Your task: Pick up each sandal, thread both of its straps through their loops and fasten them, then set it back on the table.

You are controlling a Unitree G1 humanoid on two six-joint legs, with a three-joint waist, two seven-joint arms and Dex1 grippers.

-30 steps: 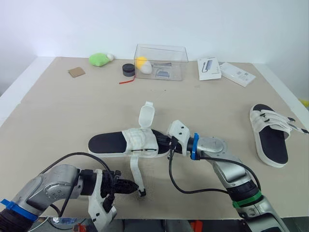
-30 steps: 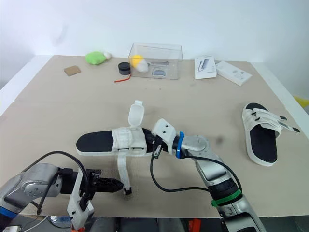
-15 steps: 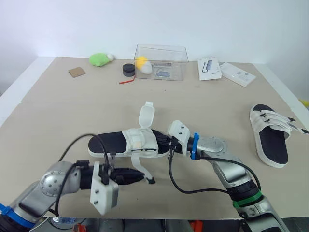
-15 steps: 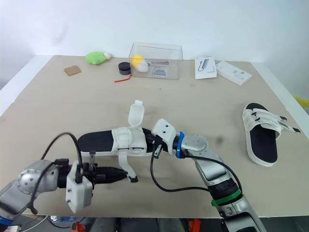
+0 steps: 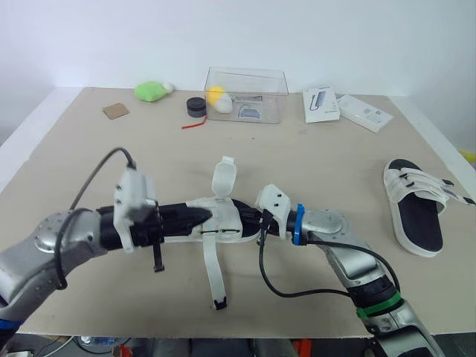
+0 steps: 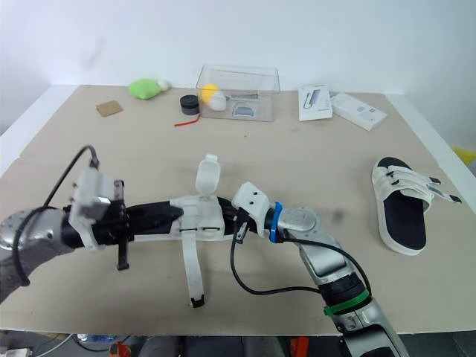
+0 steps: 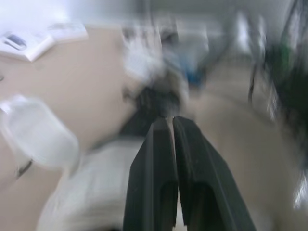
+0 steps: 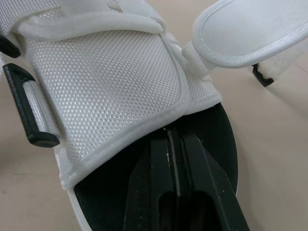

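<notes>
Your left gripper (image 5: 202, 216) has its fingers pressed together on nothing you can make out, its tip over the white upper (image 8: 106, 77) of the near sandal (image 5: 223, 224); its wrist view is smeared. Your right gripper (image 8: 174, 132) is closed too, its tips on the black footbed at the upper's rim, and you cannot tell whether it pinches anything. The sandal lies mid-table. One narrow strap (image 5: 213, 271) trails loose toward 6 o'clock, ending near the front edge of the table (image 5: 97, 163). A wide flap (image 5: 225, 178) stands toward 12, and a black loop (image 8: 24, 110) sits empty at the upper's side. You have bare tabletop toward 9 and 1 o'clock. The second sandal (image 5: 416, 208) lies at 3 o'clock by the right edge, and a clear box (image 5: 247, 93) at 12.
</notes>
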